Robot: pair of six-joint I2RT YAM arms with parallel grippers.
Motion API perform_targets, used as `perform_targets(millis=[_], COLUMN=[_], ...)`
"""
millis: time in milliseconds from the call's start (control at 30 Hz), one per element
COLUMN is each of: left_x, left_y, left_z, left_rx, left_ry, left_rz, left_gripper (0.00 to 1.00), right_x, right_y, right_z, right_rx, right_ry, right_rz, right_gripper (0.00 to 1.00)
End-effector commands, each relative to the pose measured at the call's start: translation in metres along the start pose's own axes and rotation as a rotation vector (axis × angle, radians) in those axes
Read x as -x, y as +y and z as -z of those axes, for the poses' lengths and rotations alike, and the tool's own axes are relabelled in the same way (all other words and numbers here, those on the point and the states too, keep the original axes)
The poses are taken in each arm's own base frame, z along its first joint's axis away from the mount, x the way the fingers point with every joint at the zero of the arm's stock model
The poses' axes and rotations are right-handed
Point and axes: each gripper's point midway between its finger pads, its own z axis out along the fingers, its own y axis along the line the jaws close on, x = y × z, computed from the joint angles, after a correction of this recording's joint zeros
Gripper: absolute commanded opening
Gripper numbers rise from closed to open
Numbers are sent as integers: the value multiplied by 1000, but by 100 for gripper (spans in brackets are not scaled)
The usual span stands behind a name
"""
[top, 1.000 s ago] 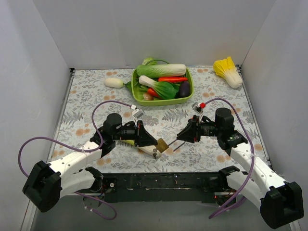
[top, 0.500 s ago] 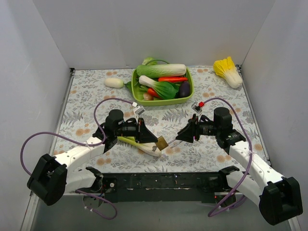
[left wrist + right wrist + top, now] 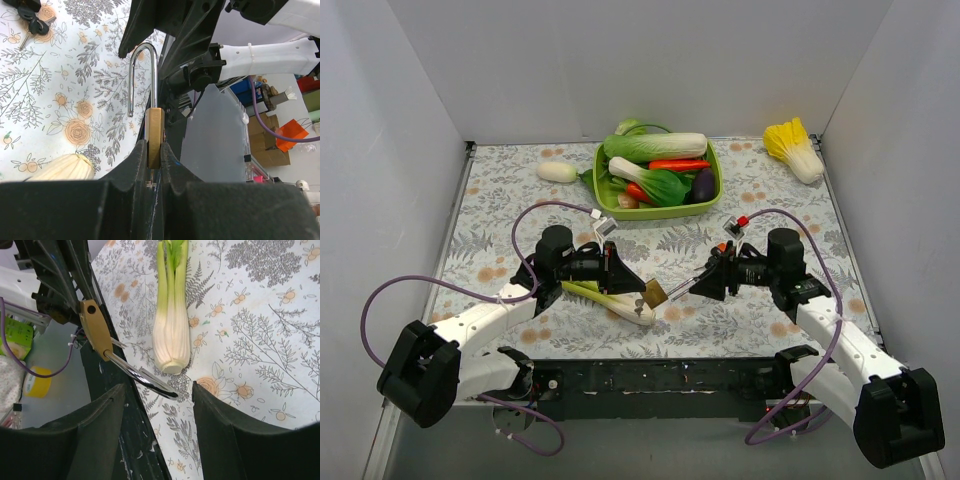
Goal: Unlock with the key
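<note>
My left gripper (image 3: 645,292) is shut on the body of the brass padlock (image 3: 656,294) and holds it above the table near the front edge. In the left wrist view the padlock (image 3: 154,135) stands between my fingers (image 3: 131,165), and one leg of its silver shackle (image 3: 142,75) hangs free of the body. My right gripper (image 3: 700,287) is open, and in its wrist view the shackle's end (image 3: 150,381) lies between its fingers (image 3: 212,410). The key (image 3: 31,24), a small dark bunch with black heads, lies on the cloth; I cannot find it in the top view.
A celery stalk (image 3: 610,300) lies on the cloth under my left gripper and shows in the right wrist view (image 3: 171,315). A green bowl (image 3: 714,180) of vegetables stands at the back centre. A white radish (image 3: 557,171) and a yellow cabbage (image 3: 795,148) lie at the back.
My left gripper has moved the padlock slightly back. My right gripper has opened wider at the shackle and shifted a little to the right.
</note>
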Motion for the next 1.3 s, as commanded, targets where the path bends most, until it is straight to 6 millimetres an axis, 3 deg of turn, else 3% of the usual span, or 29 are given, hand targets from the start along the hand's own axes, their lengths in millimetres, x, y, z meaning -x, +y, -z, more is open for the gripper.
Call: perform_targets(millis=[0,567,700,733,833,933,1067,1200,1267], left_x=[25,27,30,31,34,33,43,49,47], left_y=[-26,-26,-27,-26,-14,7,29,43,58], left_z=[3,3,1,0,-3,-4,-3,-4,-8], left_rx=[-87,-97,-127,-126,-75,24,157,216,268], left_ry=[-46,-52,-67,-67,-77,-79,-112,-119,-104], left_rz=[-91,-64,-13,-13,2,43,52,71,116], left_gripper=[0,0,0,0,0,0,0,0,0], right_x=[2,17,18,17,17,15,16,14,7], right_y=[1,-2,1,1,1,-4,-20,-44,-56], right_z=[1,-1,0,0,-1,-3,-5,-10,-14], right_rx=[28,14,25,27,31,19,-55,-148,-180], right_ry=[-30,-111,-135,-137,-139,-131,-136,-99,-59], right_rz=[73,143,153,148,136,111,50,-30,-90], right_gripper=[63,61,45,37,19,10,2,1,1])
